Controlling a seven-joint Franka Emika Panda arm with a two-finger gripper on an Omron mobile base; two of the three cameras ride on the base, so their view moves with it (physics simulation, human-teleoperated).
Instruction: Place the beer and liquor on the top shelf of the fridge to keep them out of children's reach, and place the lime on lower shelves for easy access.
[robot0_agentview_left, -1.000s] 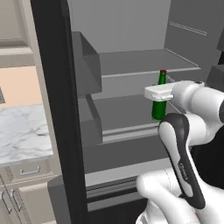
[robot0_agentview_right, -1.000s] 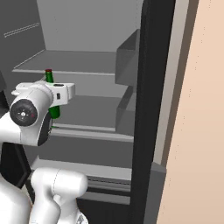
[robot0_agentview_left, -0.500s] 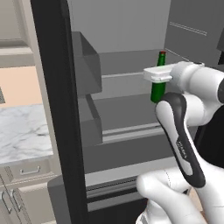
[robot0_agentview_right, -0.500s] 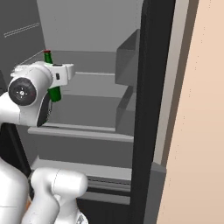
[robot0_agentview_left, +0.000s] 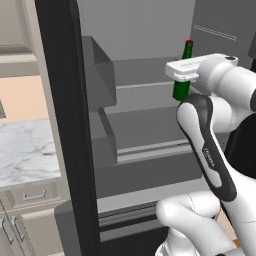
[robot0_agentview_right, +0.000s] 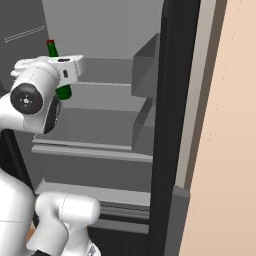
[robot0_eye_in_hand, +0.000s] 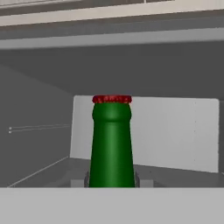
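Observation:
My gripper (robot0_agentview_left: 182, 75) is shut on the beer (robot0_agentview_left: 186, 52), a slim dark green bottle with a red cap, held upright by its body. It hangs in front of the open fridge (robot0_agentview_left: 140, 30), level with the upper shelf (robot0_agentview_left: 145, 75) seen from the base. In the right base view the beer (robot0_agentview_right: 63, 92) pokes out above and below the white hand of the gripper (robot0_agentview_right: 61, 80). The hand view looks past the bottle neck (robot0_eye_in_hand: 112, 144) into the grey interior, where a pale-edged panel (robot0_eye_in_hand: 112, 13) runs overhead; I cannot tell if that is the top shelf. The liquor and the lime are out of view.
The black fridge door (robot0_agentview_left: 65, 125) stands open at the left, carrying grey door bins (robot0_agentview_left: 97, 70). A marble counter (robot0_agentview_left: 25, 150) with drawers lies beyond it. A lower shelf (robot0_agentview_left: 145, 130) sits below the bottle. A beige wall (robot0_agentview_right: 225, 125) bounds the right side.
The arm has lifted the beer steadily upward, from the level of the lower shelf to the level of the upper one. The grip has stayed shut.

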